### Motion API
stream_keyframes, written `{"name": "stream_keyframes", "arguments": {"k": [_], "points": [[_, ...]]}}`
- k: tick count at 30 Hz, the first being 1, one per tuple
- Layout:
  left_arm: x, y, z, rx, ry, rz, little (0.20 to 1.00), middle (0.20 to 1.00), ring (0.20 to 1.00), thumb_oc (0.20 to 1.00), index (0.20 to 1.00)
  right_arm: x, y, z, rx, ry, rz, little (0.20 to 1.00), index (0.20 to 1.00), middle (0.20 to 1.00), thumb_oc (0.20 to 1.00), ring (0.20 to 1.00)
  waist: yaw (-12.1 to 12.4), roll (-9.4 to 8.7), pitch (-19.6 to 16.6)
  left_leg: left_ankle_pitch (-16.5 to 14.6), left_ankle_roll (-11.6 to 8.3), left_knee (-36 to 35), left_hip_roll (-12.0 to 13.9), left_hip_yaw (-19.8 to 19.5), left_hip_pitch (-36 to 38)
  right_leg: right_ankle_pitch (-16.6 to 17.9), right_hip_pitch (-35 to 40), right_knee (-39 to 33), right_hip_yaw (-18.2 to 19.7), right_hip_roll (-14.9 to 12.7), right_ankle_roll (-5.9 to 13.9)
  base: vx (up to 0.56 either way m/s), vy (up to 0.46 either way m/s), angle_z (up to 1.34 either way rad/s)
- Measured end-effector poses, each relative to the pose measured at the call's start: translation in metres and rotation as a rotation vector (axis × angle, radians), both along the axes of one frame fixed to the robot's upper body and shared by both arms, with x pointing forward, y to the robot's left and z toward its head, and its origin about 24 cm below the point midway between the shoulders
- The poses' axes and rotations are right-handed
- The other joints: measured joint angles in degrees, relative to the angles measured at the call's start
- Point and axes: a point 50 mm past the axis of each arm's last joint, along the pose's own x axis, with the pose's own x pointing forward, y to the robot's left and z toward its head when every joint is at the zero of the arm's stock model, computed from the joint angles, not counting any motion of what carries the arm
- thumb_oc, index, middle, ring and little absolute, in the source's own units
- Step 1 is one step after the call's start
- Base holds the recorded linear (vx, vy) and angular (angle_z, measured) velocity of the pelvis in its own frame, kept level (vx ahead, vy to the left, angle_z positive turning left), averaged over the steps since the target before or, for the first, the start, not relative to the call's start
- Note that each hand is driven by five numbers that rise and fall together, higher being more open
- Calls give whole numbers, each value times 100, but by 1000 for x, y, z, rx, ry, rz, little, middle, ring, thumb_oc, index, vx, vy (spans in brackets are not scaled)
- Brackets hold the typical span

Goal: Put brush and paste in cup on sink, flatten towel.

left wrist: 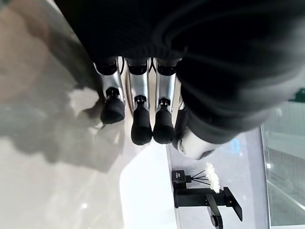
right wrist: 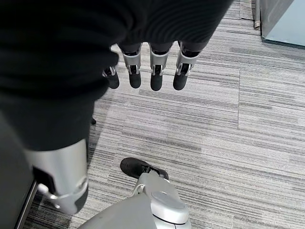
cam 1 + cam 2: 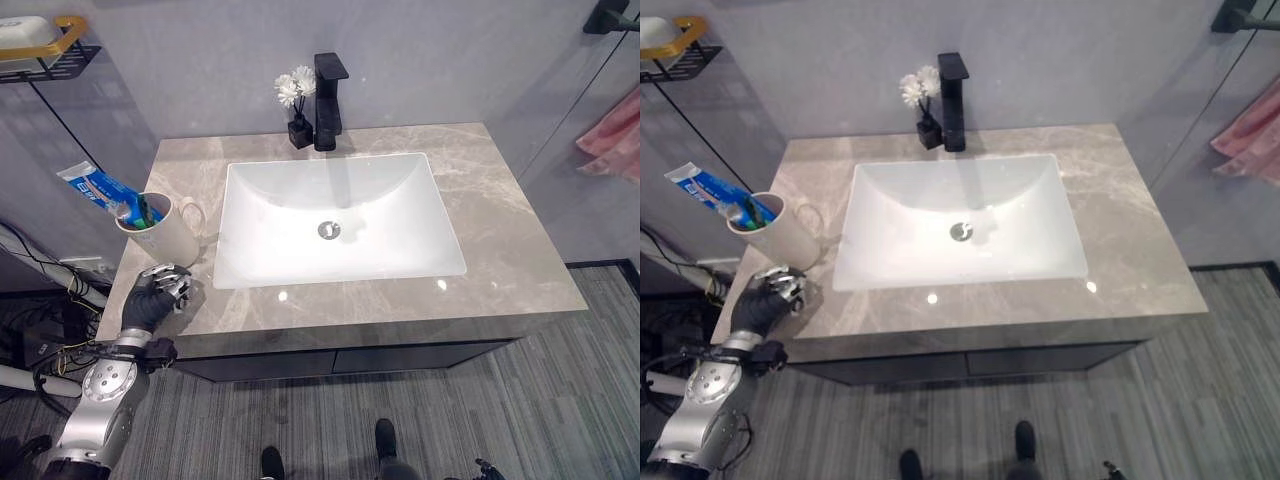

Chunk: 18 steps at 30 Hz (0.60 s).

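Paste (image 3: 92, 187) tilted in cup (image 3: 170, 236), tail up-left | left hand (image 3: 160, 293) relaxed (empty) | right hand (image 2: 143, 71) relaxed

You see bright, even overhead light; small glare spots dot the sink (image 3: 340, 225) rim and glossy tabletop (image 3: 500, 240).

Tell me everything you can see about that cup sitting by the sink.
The cup is a cream mug, ceramic by its look, with a loop handle turned toward the basin. It stands upright on the grey marbled counter, at its left end beside the basin. A blue and white toothpaste tube leans out of it over the counter's edge, and something green, likely the brush, stands inside. The robot's left hand hovers just in front, not touching it.
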Motion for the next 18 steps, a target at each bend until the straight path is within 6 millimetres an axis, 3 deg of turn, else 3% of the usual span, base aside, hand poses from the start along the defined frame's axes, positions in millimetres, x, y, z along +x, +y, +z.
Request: {"name": "stream_keyframes", "arguments": {"k": [18], "points": [[11,22,4,67,38,78,200,200,200,200,200,-2,3,-2,16,31,31,1000,1000,1000,1000,1000,6,76,55,-20,8,-28,-2,33,70,-9,43,-2,38,0,6,14,-1,-1]]}}
